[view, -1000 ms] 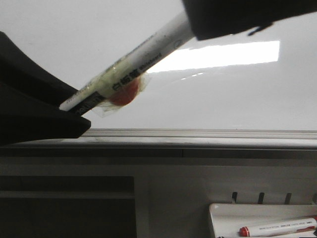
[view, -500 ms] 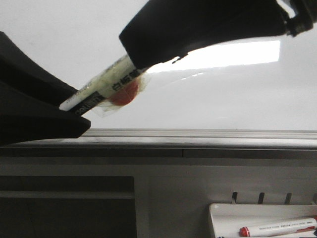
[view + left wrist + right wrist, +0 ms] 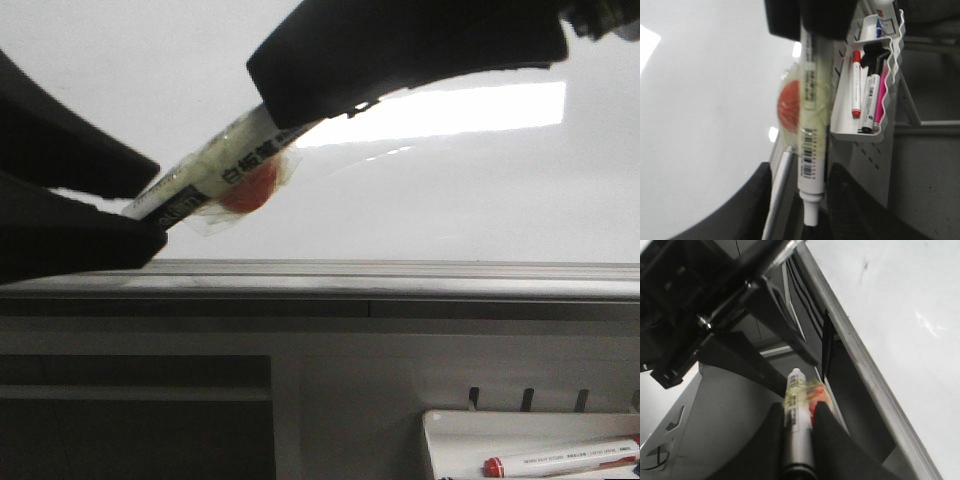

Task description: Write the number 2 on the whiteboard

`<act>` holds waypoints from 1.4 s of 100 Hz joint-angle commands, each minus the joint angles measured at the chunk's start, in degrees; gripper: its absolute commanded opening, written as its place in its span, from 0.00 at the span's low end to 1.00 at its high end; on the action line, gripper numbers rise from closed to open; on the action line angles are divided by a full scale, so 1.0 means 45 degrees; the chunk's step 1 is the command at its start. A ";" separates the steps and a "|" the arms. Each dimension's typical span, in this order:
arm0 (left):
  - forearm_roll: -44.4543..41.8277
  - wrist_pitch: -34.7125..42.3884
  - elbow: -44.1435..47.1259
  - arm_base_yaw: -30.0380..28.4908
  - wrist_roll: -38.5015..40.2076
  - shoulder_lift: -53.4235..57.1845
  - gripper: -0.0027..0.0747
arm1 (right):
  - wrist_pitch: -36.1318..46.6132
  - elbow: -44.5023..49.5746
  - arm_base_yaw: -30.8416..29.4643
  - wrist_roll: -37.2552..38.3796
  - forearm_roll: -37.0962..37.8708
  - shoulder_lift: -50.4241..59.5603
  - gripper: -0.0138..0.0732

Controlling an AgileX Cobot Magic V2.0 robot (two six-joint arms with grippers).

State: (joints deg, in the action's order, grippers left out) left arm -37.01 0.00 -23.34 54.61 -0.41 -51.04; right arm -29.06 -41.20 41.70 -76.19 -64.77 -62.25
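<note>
The whiteboard [image 3: 450, 200] fills the back, glossy, with a bright glare; no number 2 shows on it. A white marker [image 3: 225, 165] wrapped in yellowish tape with a red disc lies slanted in front of it. My right gripper [image 3: 265, 85] is shut on its upper barrel, as the right wrist view shows [image 3: 799, 412]. My left gripper [image 3: 150, 200] is at the marker's lower end with its jaws apart. In the left wrist view the marker [image 3: 810, 125] hangs between the spread fingers [image 3: 747, 205] without touching them, its white uncapped end pointing at the palm.
A grey metal ledge [image 3: 400, 270] runs along the board's lower edge. A small white tray [image 3: 450, 425] below right holds a red-capped marker [image 3: 560, 460]; the left wrist view shows the tray [image 3: 892, 75] with several markers.
My right gripper slid down the marker toward the left gripper and stays closed on the barrel. My left jaws, shut on the marker's lower end before, have opened off it.
</note>
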 commanded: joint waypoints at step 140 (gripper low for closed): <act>0.1464 -0.0849 -0.0392 -0.7063 0.5176 0.6247 0.01 | 0.3743 -0.0458 -0.0010 -0.0264 -0.1499 0.0038 0.08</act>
State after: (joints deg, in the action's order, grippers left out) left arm -30.55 -8.04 -23.34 22.98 22.22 -22.58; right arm -13.52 -41.20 41.70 -76.43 -70.29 -62.86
